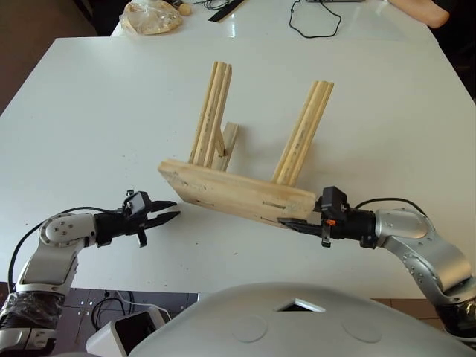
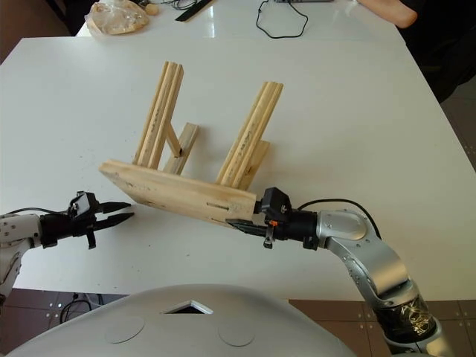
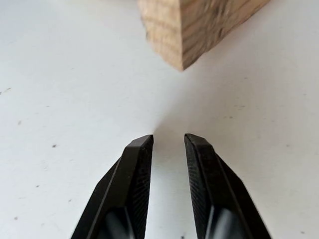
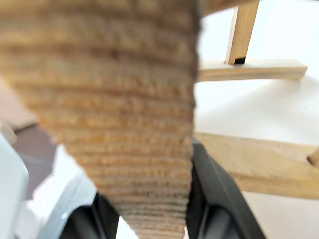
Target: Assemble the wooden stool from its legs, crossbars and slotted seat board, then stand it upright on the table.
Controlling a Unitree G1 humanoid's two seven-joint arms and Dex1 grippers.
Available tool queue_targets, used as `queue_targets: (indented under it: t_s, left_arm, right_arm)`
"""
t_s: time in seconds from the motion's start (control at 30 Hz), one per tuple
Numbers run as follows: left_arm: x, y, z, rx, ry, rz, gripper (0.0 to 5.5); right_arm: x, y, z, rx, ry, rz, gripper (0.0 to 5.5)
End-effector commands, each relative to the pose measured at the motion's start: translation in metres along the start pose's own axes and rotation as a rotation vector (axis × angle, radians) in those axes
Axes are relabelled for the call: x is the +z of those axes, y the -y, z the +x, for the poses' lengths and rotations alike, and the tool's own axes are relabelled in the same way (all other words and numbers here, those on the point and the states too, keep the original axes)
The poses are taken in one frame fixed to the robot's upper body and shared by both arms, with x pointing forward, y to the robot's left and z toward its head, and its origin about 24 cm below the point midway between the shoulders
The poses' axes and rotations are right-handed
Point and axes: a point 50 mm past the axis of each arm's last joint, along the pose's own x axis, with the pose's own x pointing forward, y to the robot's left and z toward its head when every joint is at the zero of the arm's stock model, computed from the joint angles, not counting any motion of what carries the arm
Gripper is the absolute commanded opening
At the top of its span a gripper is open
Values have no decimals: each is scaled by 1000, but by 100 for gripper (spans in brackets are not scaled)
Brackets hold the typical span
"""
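Pale wood makes up the assembled stool (image 1: 245,171), which is lying on its side near the middle of the white rectangular table (image 1: 89,111). Its slotted seat board (image 1: 234,195) is standing on one long edge, facing the robot. The ridged legs (image 1: 303,132) are pointing away across the table, with a thin crossbar (image 1: 227,145) beside the left pair. The right gripper (image 1: 287,222) is clamping the board's right corner. The left gripper (image 1: 172,210), fingers slightly parted and holding nothing, is hovering just short of the board's left corner.
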Motion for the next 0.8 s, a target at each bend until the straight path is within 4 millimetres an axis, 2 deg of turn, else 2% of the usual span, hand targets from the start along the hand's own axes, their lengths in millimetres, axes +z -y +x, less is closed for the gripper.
queue_targets:
  t_s: [0.03, 0.1, 0.13, 0.23, 0.33, 0.43, 0.5, 0.67, 0.8]
  left_arm:
    - [-18, -1, 7, 62, -63, -55, 117]
    - [-18, 0, 8, 83, -56, -56, 117]
    - [-19, 1, 9, 92, -53, -58, 117]
    - [-20, 3, 11, 112, -46, -63, 117]
    - [-20, 7, 13, 117, -40, -61, 117]
    - [-22, 8, 13, 124, -43, -63, 117]
    - [-22, 8, 13, 125, -45, -61, 117]
    - [-21, 5, 15, 126, -45, -49, 117]
    - [-21, 5, 15, 124, -47, -42, 117]
  right_arm:
    - [69, -3, 12, 91, 502, 477, 140]
    - [100, 0, 16, 96, 639, 619, 137]
    - [108, 0, 19, 83, 672, 659, 135]
    - [118, 11, 29, -43, 759, 827, 131]
    - [109, 36, 24, -290, 838, 976, 131]
    - [99, 68, 9, -557, 895, 1063, 131]
    - [95, 83, -1, -683, 926, 1106, 131]
    - [75, 105, -19, -876, 932, 1166, 130]
    - [50, 104, -14, -968, 824, 1227, 131]
